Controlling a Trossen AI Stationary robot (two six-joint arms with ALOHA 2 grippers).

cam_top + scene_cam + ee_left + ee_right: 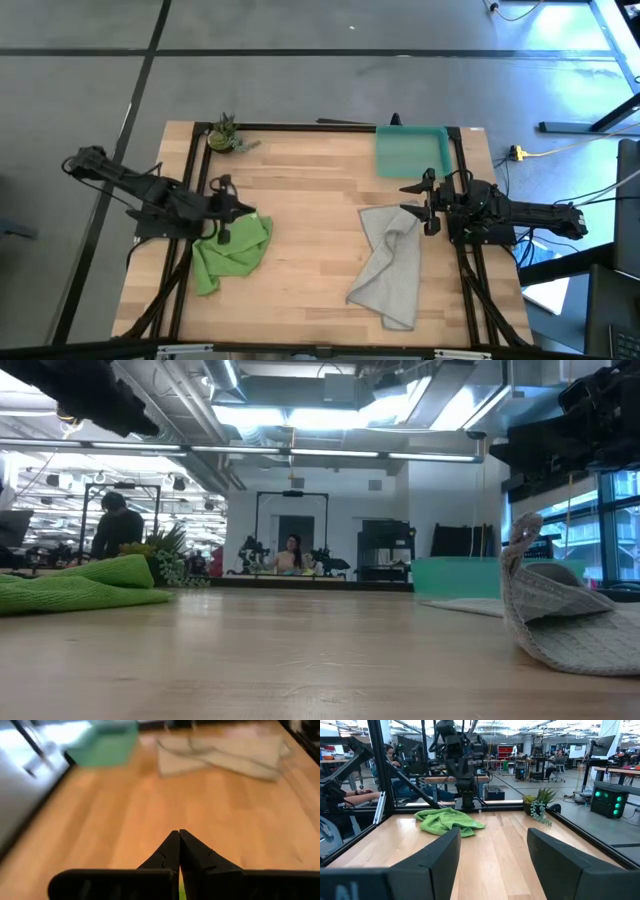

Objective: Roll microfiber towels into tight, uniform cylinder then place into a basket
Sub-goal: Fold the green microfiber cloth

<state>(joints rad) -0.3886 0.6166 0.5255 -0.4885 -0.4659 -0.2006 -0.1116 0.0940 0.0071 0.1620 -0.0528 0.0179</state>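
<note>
The lime green towel point(232, 252) lies crumpled on the table's left part; it also shows in the right wrist view point(449, 821). My left gripper point(250, 213) is shut and hangs tilted downward above the towel's far right corner. A sliver of green point(179, 893) shows under its fingers. The light grey towel point(392, 265) lies loosely folded at the right, one fold standing up point(522, 540). My right gripper point(412, 200) is partly open and empty over its far end. The teal basket point(412, 150) stands at the far right.
A small potted plant point(224, 135) stands at the table's far left corner. A black frame point(300, 126) runs round the table's edges. Bare wood point(320, 230) lies between the two towels. People sit at desks in the room behind point(292, 555).
</note>
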